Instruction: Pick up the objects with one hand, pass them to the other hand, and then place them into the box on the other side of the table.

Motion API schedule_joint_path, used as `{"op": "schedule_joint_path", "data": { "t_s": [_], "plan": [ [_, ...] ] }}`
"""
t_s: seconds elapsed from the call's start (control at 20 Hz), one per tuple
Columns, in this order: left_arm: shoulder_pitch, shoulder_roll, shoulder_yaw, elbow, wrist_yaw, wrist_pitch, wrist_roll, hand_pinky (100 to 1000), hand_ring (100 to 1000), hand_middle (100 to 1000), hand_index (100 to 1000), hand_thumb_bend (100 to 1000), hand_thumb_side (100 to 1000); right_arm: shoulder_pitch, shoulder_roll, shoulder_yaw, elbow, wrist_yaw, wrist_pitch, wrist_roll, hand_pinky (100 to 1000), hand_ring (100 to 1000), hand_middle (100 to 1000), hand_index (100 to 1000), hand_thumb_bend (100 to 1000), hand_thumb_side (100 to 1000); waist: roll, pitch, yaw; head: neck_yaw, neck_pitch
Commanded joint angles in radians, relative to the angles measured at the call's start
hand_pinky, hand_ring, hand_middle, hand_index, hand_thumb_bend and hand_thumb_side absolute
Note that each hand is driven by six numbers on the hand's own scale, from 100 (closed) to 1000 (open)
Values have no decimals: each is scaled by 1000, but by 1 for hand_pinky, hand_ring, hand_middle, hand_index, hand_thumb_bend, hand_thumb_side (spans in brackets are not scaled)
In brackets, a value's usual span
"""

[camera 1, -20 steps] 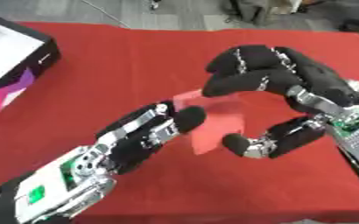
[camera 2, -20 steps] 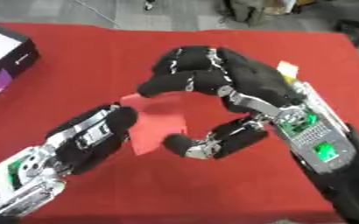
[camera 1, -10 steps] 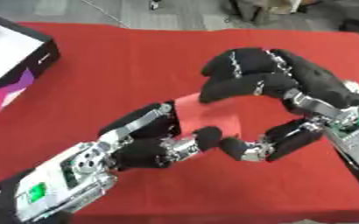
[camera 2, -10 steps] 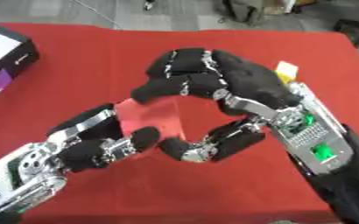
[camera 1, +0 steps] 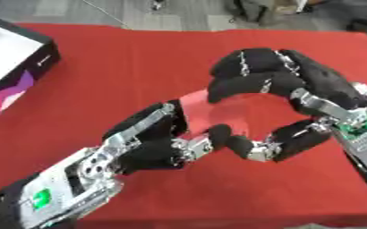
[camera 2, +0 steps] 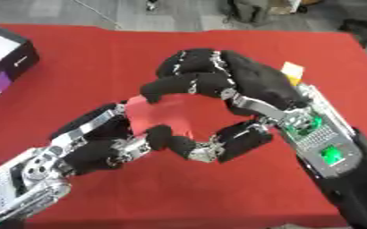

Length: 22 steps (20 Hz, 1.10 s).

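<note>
A pinkish-red cube [camera 1: 222,115] hangs above the middle of the red table [camera 1: 116,58], held between both hands. My left hand [camera 1: 149,142] comes in from the lower left. Its fingers lie behind the piece's left edge and its thumb [camera 1: 218,136] curls up against the lower edge. My right hand [camera 1: 296,78] reaches in from the right. Its fingers curl over the top edge and its thumb [camera 1: 284,142] bends in underneath, almost touching the left thumb. The lower right of the piece is hidden by the thumbs.
A black box [camera 1: 14,67] with a white inside and a pink and purple side stands at the table's far left edge. A small yellow and white thing [camera 2: 291,69] lies behind my right hand. The table's far edge meets grey floor.
My left thumb has swung down and curled onto the piece's lower edge, close to the right thumb. The right hand's fingers stay hooked over the top.
</note>
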Motion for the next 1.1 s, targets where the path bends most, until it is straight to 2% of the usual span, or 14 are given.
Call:
{"op": "schedule_joint_path", "data": {
  "t_s": [0.05,0.1,0.15,0.25,0.4,0.5,0.6,0.75,0.95,1.0,1.1],
  "plan": [
    [8,12,20,-26,2,-9,35,923,621,571,497,100,472,0,-16,-35,-2,9,-17,-43,765,733,624,913,267,303,2,-14,-4,5,-2],
    [16,18,27,-26,0,-10,45,923,621,569,495,100,470,3,-17,-42,-2,13,-24,-57,777,755,674,928,288,316,3,-14,-5,6,-3],
    [24,23,34,-26,-4,-12,55,923,621,569,495,100,470,6,-18,-48,-2,17,-30,-70,779,759,683,932,292,320,3,-14,-6,6,-4],
    [40,36,51,-26,-13,-15,77,923,621,567,494,100,465,13,-20,-61,-2,27,-42,-95,826,822,830,976,370,351,3,-13,-7,8,-5],
    [67,59,72,-26,-29,-16,107,922,621,565,494,100,461,21,-20,-83,-2,32,-53,-136,869,880,925,996,410,333,4,-12,-9,11,-7],
    [87,76,83,-26,-43,-12,124,920,622,566,494,100,458,27,-18,-106,-2,36,-52,-166,867,876,928,995,388,321,5,-11,-11,15,-9],
    [107,98,99,-26,-63,-6,143,918,623,567,496,100,446,34,-17,-126,-2,42,-48,-196,858,863,917,993,415,286,5,-10,-13,21,-12],
    [126,138,146,-26,-104,14,180,913,629,578,507,100,405,47,-22,-145,-2,61,-38,-237,849,842,889,990,384,282,7,-12,-14,43,-19],
    [133,230,247,-26,-168,72,244,876,637,596,521,100,278,72,-35,-140,-2,99,-26,-250,856,843,868,988,319,305,15,-19,-5,94,-46],
    [134,256,273,-26,-184,88,260,874,637,598,524,100,271,78,-37,-137,-2,106,-26,-247,856,843,869,988,318,305,16,-21,-3,105,-53],
    [131,308,326,-7,-217,121,293,829,635,604,548,105,167,90,-42,-135,-2,116,-26,-241,860,843,866,989,299,310,19,-25,1,127,-69]
  ]
}}
